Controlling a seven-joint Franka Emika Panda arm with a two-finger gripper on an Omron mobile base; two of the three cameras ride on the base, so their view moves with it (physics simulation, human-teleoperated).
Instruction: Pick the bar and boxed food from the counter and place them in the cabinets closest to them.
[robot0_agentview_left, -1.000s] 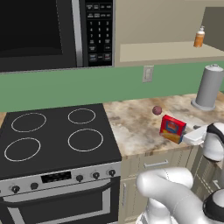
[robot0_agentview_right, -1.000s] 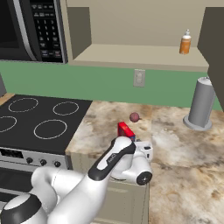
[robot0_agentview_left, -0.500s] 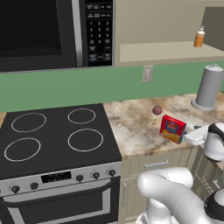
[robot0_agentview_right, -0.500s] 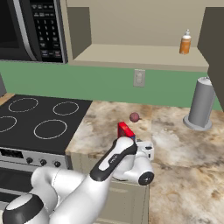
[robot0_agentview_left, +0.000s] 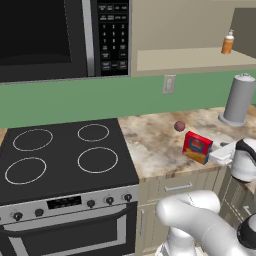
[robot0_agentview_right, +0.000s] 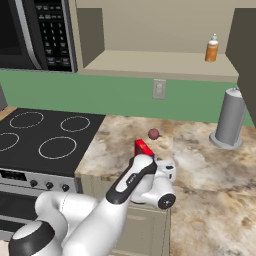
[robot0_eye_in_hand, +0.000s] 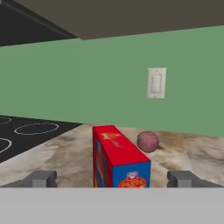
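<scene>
The boxed food (robot0_agentview_left: 197, 147), a small red carton with a blue and yellow label, stands upright on the marbled counter (robot0_agentview_left: 155, 145) just right of the stove. My gripper (robot0_agentview_left: 220, 154) hangs level with the carton on its right side, open. In the hand view the carton (robot0_eye_in_hand: 118, 159) stands between the two spread fingertips (robot0_eye_in_hand: 41, 178) of the gripper (robot0_eye_in_hand: 113, 179), apart from both. Its red top (robot0_agentview_right: 143, 148) pokes out behind my forearm in the right base view. The open cabinet (robot0_agentview_left: 190, 57) with its beige shelf hangs above the counter. The bar is out of view.
A small dark-red ball (robot0_agentview_left: 179, 126) lies just behind the carton. A tall grey cylinder (robot0_agentview_left: 239, 100) stands at the counter's back right. An orange bottle (robot0_agentview_left: 227, 42) sits on the cabinet shelf. The black stovetop (robot0_agentview_left: 60, 155) and microwave (robot0_agentview_left: 60, 35) are to the left.
</scene>
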